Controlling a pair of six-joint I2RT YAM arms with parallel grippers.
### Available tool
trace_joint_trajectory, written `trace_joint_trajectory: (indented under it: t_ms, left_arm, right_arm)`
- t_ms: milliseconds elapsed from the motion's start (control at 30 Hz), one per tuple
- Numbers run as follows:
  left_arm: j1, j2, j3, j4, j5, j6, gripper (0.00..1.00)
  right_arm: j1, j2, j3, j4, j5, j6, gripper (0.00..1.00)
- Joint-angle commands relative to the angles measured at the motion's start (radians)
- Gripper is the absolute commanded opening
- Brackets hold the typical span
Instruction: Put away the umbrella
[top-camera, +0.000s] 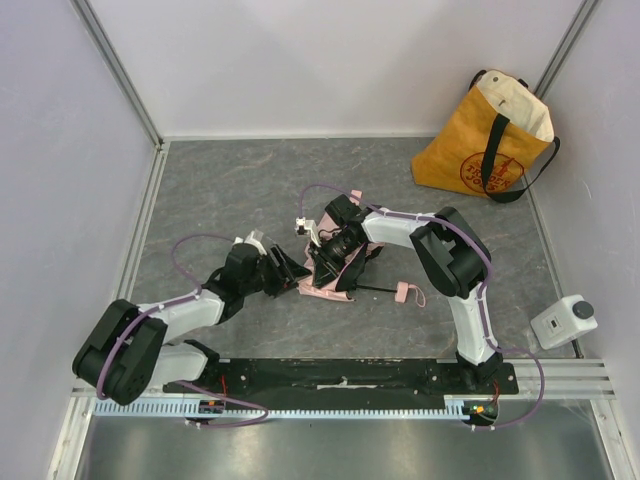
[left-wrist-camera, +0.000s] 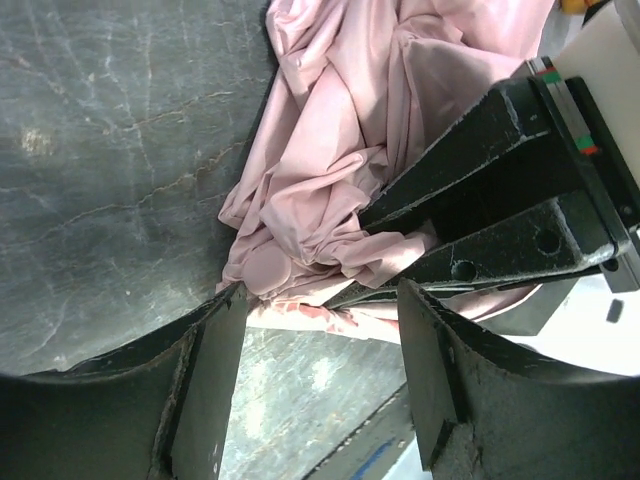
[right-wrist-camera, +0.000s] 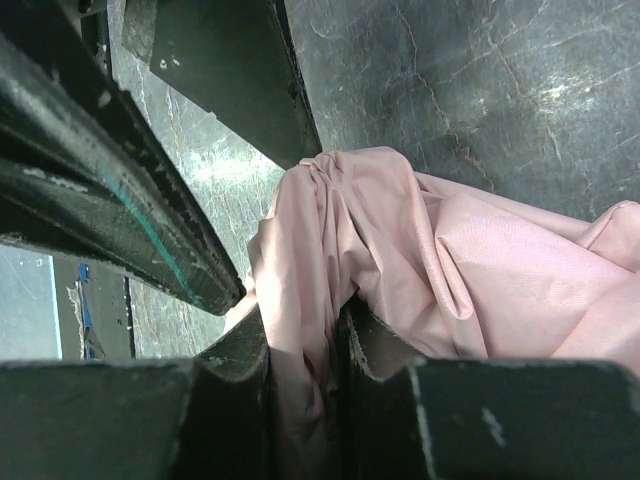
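The umbrella (top-camera: 332, 283) lies crumpled in the middle of the table, pale pink fabric with a thin black shaft running right to its small pink handle and strap (top-camera: 405, 292). My right gripper (top-camera: 326, 262) is shut on a fold of the pink fabric (right-wrist-camera: 305, 350); more fabric (right-wrist-camera: 480, 270) spreads to the right of it. My left gripper (top-camera: 292, 270) is open at the umbrella's left edge. In the left wrist view the fabric (left-wrist-camera: 340, 150) lies just beyond my left gripper (left-wrist-camera: 320, 330), with the right gripper's black fingers (left-wrist-camera: 490, 170) pinching it.
A yellow tote bag (top-camera: 490, 140) with black straps stands open at the back right corner. A small white device (top-camera: 563, 320) sits at the right near the front rail. Walls enclose the table on three sides.
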Motion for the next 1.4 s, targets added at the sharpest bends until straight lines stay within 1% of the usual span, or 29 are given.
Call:
trace_joint_trajectory:
  t_ms: [0, 67, 133, 200, 267, 333, 467, 500, 533, 600, 667, 733, 800, 833, 933, 1067, 1233, 1267, 1300, 1333, 1367]
  left_arm:
    - [-0.023, 0.003, -0.001, 0.075, -0.094, 0.182, 0.68]
    - [-0.023, 0.023, -0.013, 0.155, -0.071, 0.214, 0.68]
    - [-0.033, 0.066, -0.002, 0.195, -0.056, 0.242, 0.66]
    - [-0.033, 0.135, 0.005, 0.233, -0.015, 0.267, 0.63]
    - [-0.033, 0.186, -0.017, 0.307, 0.028, 0.264, 0.60]
    - [-0.033, 0.230, -0.060, 0.460, 0.062, 0.238, 0.58]
    - [-0.033, 0.290, -0.093, 0.627, 0.110, 0.218, 0.55]
    - [-0.033, 0.302, -0.096, 0.654, 0.117, 0.208, 0.52]
    - [-0.033, 0.310, -0.097, 0.671, 0.127, 0.201, 0.46]
    - [-0.034, 0.312, -0.107, 0.710, 0.130, 0.198, 0.36]
    - [-0.034, 0.303, -0.116, 0.708, 0.113, 0.210, 0.23]
    - [-0.033, 0.284, -0.108, 0.663, 0.096, 0.233, 0.13]
    - [-0.034, 0.273, -0.102, 0.616, 0.085, 0.256, 0.03]
    - [-0.033, 0.272, -0.097, 0.594, 0.082, 0.264, 0.02]
    - [-0.033, 0.278, -0.096, 0.570, 0.073, 0.271, 0.02]
    - [-0.033, 0.279, -0.099, 0.517, 0.047, 0.288, 0.02]
    - [-0.033, 0.258, -0.090, 0.442, 0.027, 0.325, 0.02]
    - [-0.034, 0.250, -0.090, 0.427, 0.022, 0.331, 0.02]
    - [-0.033, 0.241, -0.088, 0.410, 0.015, 0.337, 0.02]
    - [-0.033, 0.230, -0.084, 0.390, 0.012, 0.343, 0.02]
    - [-0.033, 0.223, -0.079, 0.369, 0.004, 0.351, 0.02]
  right_arm:
    - [-0.012, 0.049, -0.038, -0.003, 0.133, -0.038, 0.00]
    - [-0.010, 0.055, -0.032, -0.004, 0.120, -0.038, 0.00]
    - [-0.012, 0.061, -0.024, -0.007, 0.117, -0.040, 0.00]
    - [-0.012, 0.072, -0.012, -0.021, 0.113, -0.044, 0.00]
    - [-0.010, 0.073, -0.006, -0.030, 0.105, -0.054, 0.00]
    - [-0.012, 0.076, -0.003, -0.035, 0.105, -0.057, 0.01]
    - [-0.009, 0.087, 0.008, -0.044, 0.110, -0.061, 0.02]
    - [-0.009, 0.087, 0.008, -0.043, 0.114, -0.063, 0.02]
    - [-0.007, 0.090, 0.006, -0.041, 0.123, -0.063, 0.02]
    - [-0.005, 0.093, 0.008, -0.040, 0.136, -0.063, 0.03]
    - [-0.005, 0.093, 0.003, -0.033, 0.145, -0.058, 0.06]
    - [-0.004, 0.086, 0.000, -0.017, 0.174, -0.037, 0.09]
    - [0.004, 0.066, -0.009, 0.003, 0.205, -0.017, 0.15]
    - [0.008, 0.055, -0.017, 0.022, 0.231, 0.003, 0.20]
    - [0.018, 0.036, -0.023, 0.051, 0.290, 0.037, 0.28]
    - [0.028, -0.006, -0.029, 0.078, 0.415, 0.100, 0.46]
    - [0.034, -0.124, -0.040, 0.072, 0.614, 0.175, 0.64]
    - [0.036, -0.152, -0.040, 0.065, 0.660, 0.199, 0.72]
    - [0.039, -0.192, -0.040, 0.048, 0.691, 0.212, 0.75]
    - [0.039, -0.226, -0.040, 0.024, 0.705, 0.216, 0.82]
    - [0.047, -0.256, -0.047, 0.010, 0.732, 0.230, 0.85]
